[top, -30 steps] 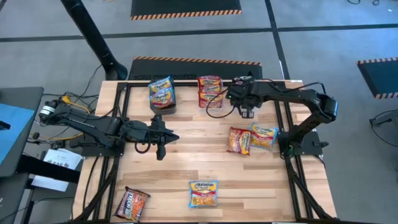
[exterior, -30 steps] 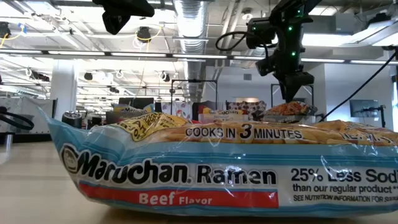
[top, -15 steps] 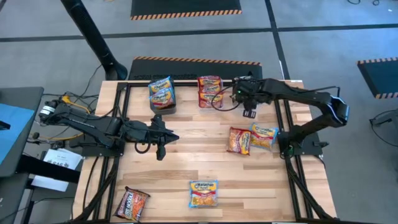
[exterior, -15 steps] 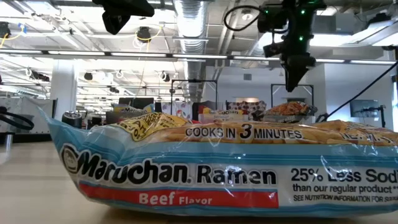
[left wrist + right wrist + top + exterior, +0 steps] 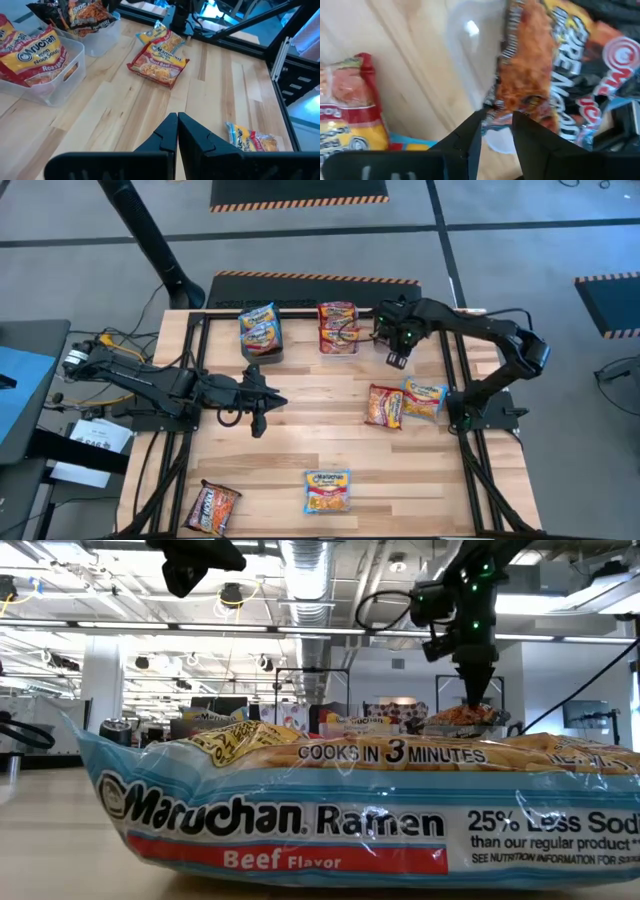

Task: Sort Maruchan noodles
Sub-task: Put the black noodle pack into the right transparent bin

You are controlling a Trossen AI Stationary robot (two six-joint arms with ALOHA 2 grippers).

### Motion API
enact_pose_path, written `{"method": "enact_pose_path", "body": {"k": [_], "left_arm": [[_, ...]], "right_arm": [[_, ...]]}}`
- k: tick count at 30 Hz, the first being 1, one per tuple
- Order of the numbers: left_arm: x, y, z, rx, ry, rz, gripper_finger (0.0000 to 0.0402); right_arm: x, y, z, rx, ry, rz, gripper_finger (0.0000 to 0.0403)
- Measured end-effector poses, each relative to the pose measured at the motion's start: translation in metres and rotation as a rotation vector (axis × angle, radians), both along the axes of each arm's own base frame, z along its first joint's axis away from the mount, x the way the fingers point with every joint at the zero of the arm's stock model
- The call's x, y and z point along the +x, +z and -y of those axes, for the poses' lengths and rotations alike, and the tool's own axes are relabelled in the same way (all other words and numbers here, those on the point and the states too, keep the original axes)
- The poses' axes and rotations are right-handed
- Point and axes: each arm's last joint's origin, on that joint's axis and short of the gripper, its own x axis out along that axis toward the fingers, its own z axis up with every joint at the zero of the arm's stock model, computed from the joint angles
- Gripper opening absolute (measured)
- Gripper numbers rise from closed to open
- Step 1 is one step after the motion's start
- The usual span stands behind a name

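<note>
Since the front edge of the desk (image 5: 330,445) lies closest, I start there. A light blue/yellow Maruchan Beef Flavor packet (image 5: 327,490) lies flat near the middle of that edge and fills the low view. A black/red packet (image 5: 212,507) lies at the front left corner, well apart from it.

Farther in, my left arm (image 5: 190,388) reaches across the middle of the desk. The left jaws are clenched on nothing, finger against finger, above bare wood.

Off to the right at about the same depth, two loose packets lie side by side and touching. One is a red/orange Roast Beef packet (image 5: 385,405). The other, a light blue/yellow packet (image 5: 425,398), is on the side toward the desk's right edge.

Along the far edge the sorted packets sit in a row. A pile of light blue/yellow packets (image 5: 260,328) is on the left. Next to it are red/orange packets (image 5: 338,327) in a clear bin (image 5: 60,75). To their right is a second clear bin (image 5: 107,37) with black/red packets (image 5: 560,75) in it.

My right arm (image 5: 470,330) stretches over that last bin. The right jaws point down at it and stand parted. An edge of a black/red packet shows in the gap between them, and I cannot tell whether either finger touches it.
</note>
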Motion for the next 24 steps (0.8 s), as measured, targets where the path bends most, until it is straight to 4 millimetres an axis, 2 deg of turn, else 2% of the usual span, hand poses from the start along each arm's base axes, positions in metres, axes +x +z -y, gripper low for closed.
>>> {"method": "enact_pose_path", "body": {"k": [10, 14, 24], "left_arm": [[0.000, 0.000, 0.000, 0.002, 0.000, -0.005, 0.0000], [0.000, 0.000, 0.000, 0.002, 0.000, -0.005, 0.0000], [0.000, 0.000, 0.000, 0.013, -0.001, -0.006, 0.0000]], "right_arm": [[-0.002, -0.024, 0.023, 0.047, -0.080, -0.086, 0.0121], [-0.003, -0.034, 0.031, -0.017, -0.128, -0.170, 0.0120], [0.004, -0.053, 0.034, 0.003, -0.093, -0.245, 0.0117]]}}
